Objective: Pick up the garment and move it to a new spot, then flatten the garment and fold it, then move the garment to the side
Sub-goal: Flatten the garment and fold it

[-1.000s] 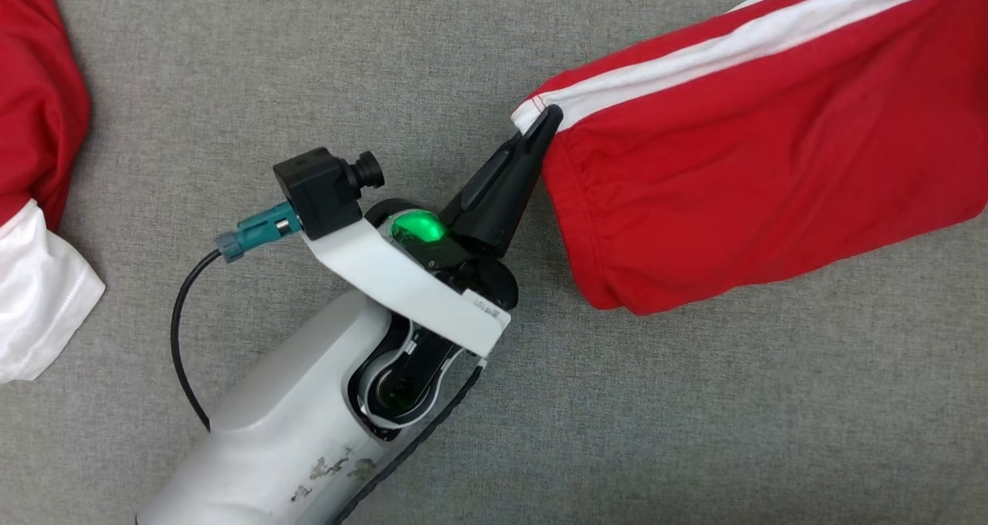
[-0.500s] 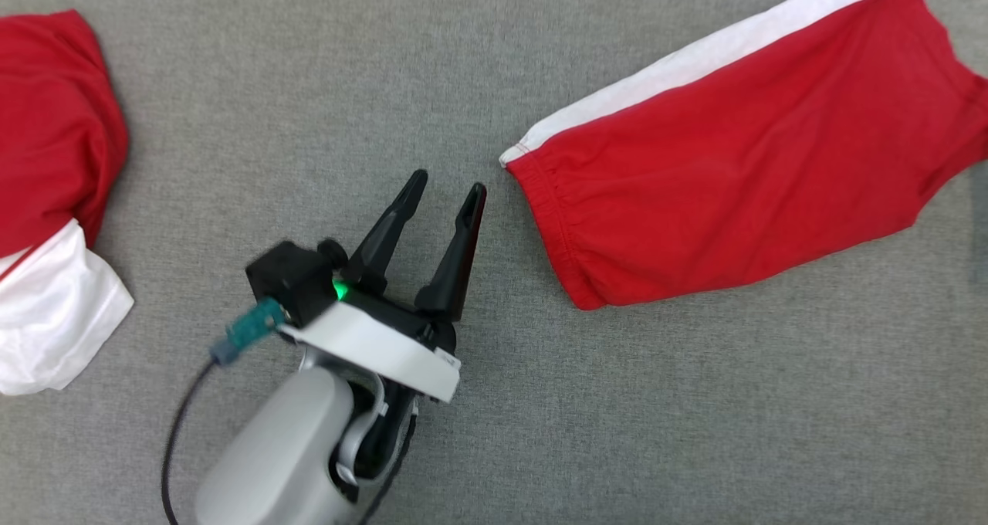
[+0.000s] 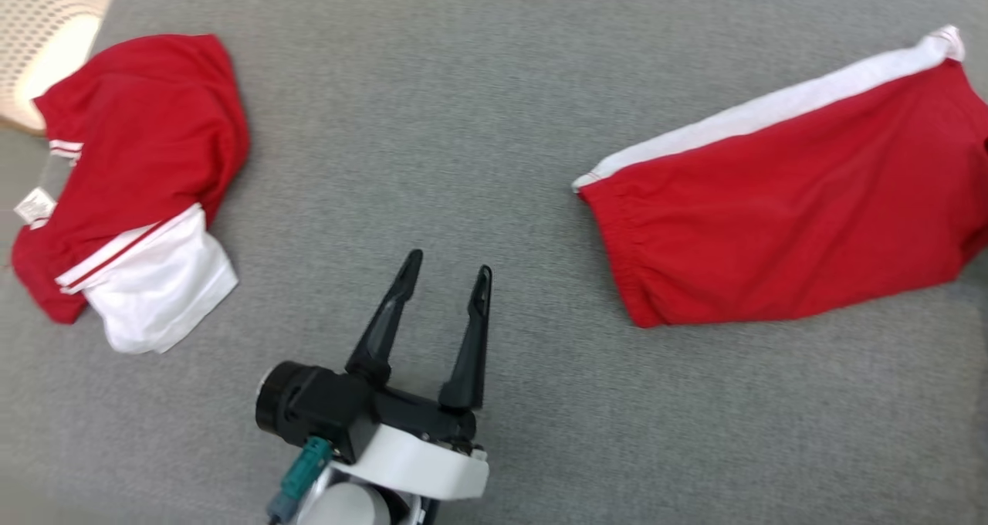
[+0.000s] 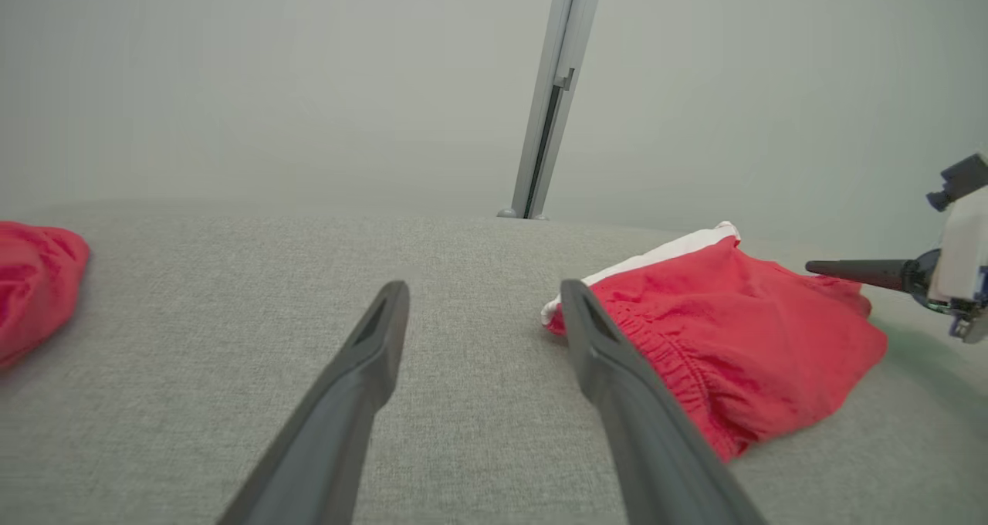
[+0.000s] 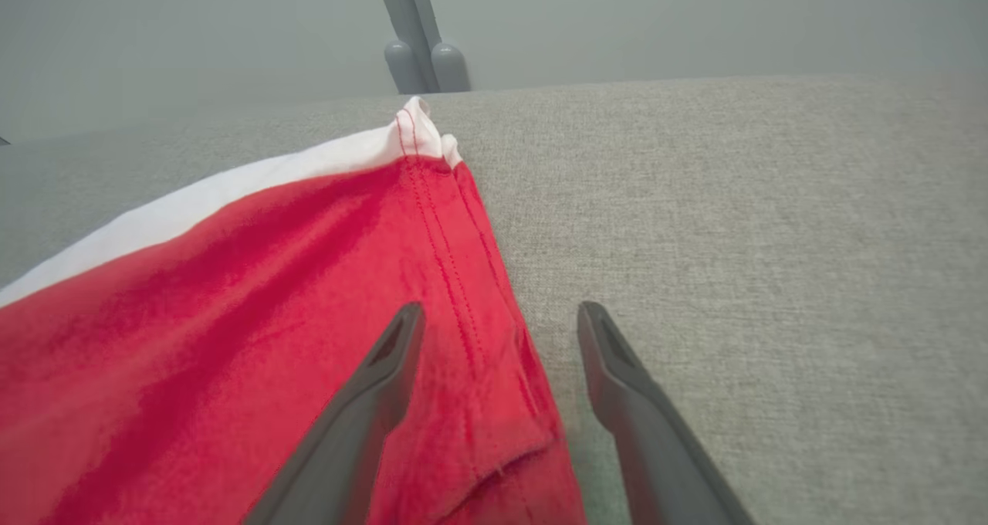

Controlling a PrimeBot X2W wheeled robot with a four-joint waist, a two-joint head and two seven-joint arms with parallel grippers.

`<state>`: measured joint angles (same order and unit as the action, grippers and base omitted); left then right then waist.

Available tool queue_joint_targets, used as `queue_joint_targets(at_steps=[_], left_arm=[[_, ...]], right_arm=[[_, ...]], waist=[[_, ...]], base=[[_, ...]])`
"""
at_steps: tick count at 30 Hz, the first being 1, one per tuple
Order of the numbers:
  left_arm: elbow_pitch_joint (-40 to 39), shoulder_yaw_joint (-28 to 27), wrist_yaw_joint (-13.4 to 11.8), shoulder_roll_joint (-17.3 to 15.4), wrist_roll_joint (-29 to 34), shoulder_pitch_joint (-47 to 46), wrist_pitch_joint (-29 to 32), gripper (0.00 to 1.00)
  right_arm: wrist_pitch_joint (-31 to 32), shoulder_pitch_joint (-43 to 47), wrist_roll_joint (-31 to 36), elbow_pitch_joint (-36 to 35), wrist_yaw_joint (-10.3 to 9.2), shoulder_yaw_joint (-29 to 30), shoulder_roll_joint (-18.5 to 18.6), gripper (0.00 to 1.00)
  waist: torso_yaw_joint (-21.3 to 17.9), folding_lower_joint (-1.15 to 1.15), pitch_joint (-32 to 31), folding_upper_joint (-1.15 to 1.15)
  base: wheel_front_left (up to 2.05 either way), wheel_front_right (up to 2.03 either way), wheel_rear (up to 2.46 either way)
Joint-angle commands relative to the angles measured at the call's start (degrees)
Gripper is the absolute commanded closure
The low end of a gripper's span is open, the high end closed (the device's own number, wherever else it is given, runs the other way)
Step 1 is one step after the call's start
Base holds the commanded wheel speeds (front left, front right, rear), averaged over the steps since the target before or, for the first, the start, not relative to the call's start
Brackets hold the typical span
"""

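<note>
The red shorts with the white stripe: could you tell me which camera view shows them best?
The head view: it looks down on the red shorts, spread flat and almost whole, cut at the right edge. The left wrist view catches their elastic waistband end, foreshortened; the right wrist view gives the hem end close up.

readable text: none; white tag (image 3: pixel 35 204): too small to read
</note>
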<state>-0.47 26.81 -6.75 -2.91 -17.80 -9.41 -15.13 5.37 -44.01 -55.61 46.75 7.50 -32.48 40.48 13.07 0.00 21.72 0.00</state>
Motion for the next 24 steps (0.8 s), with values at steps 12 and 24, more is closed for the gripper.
queue_joint_targets(at_steps=[12, 24], left_arm=[[-1.4, 3.3, -3.1, -0.1, 0.5, 0.4, 0.0, 0.0], [0.4, 1.4, -1.6, -0.1, 1.7, 1.2, 0.0, 0.0]], right_arm=[[8.1, -4.1, 4.6, 16.4, -0.02, -3.7, -5.2, 0.25], [2.7, -0.2, 2.6, 13.5, -0.15, -4.6, -2.7, 1.0]], waist=[[4.0, 0.0, 0.3, 0.0], [-3.5, 0.0, -3.5, 0.0]], base=[[0.0, 0.0, 0.0], [0.0, 0.0, 0.0]])
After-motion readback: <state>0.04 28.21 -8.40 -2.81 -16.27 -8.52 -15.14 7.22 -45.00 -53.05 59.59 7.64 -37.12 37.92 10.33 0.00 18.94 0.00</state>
